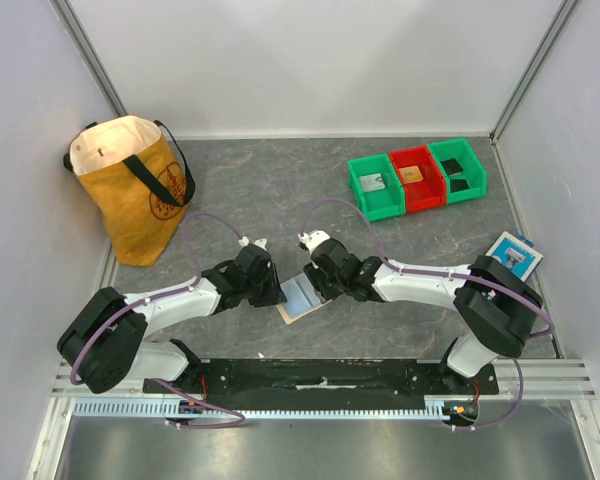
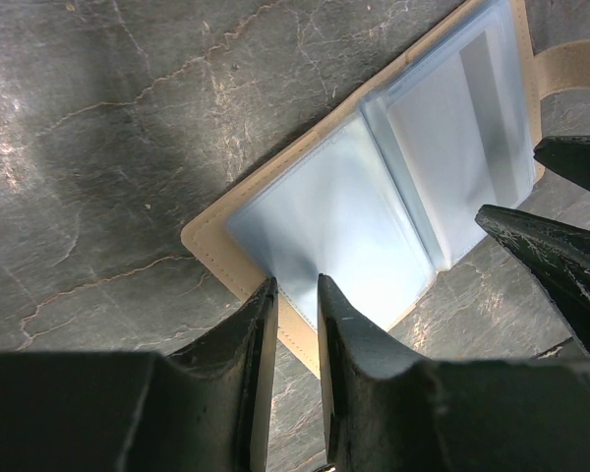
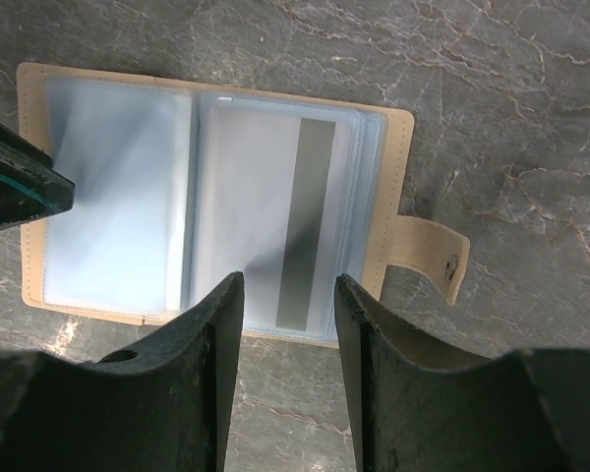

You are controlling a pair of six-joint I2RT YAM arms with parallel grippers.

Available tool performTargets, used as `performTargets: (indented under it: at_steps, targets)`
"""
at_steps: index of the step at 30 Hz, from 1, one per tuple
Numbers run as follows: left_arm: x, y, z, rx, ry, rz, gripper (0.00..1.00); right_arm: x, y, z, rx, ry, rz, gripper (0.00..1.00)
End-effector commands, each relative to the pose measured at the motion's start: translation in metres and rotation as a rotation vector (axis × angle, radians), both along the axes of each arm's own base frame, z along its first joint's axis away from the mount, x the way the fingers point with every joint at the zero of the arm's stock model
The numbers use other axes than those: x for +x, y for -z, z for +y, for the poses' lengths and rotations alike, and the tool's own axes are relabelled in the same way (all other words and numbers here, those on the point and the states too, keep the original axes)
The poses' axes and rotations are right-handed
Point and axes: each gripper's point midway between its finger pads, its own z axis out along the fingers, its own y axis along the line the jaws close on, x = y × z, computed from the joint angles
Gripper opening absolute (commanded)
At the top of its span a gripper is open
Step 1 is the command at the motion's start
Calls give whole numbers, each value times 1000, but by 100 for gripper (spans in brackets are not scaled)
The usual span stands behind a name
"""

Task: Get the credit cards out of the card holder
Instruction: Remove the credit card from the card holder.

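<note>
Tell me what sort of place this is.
Probably a robotics lab test cell: white walls enclose a grey tabletop, two robot arms are bolted at its near edge, with coloured parts bins beyond.

One desk point(image 1: 260, 190) carries everything. Two arms are bolted at its near edge, the left arm point(image 1: 170, 300) and the right arm point(image 1: 420, 280). Each ends in one two-fingered pincer, which makes two: the left pincer point(image 2: 295, 285) and the right pincer point(image 3: 288, 285). There is one card holder point(image 1: 302, 297) with one tan tab point(image 3: 428, 251), and one credit card point(image 3: 310, 221), grey-striped, shows through its clear sleeves. Three bins stand in a row: a green bin point(image 1: 377, 187), a red bin point(image 1: 416, 178) and a second green bin point(image 1: 457, 170). There is also one yellow tote bag point(image 1: 132, 190) and one blue-and-white packet point(image 1: 513, 253).
</note>
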Motion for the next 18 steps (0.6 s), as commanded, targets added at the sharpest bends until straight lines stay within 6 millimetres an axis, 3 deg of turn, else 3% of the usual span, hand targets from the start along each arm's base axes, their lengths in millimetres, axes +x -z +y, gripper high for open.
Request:
performTargets:
  at_steps: [1,13,18]
  targets:
    - [1,5,2,25,21,-10,29,4,-6,-3,-20,22,-35,50]
    - [-2,8,1,13,22,-2,29,-6,2,6,13,-7,16,44]
    - [-3,8,1,11,22,-2,29,-4,6,2,-2,21,13,46]
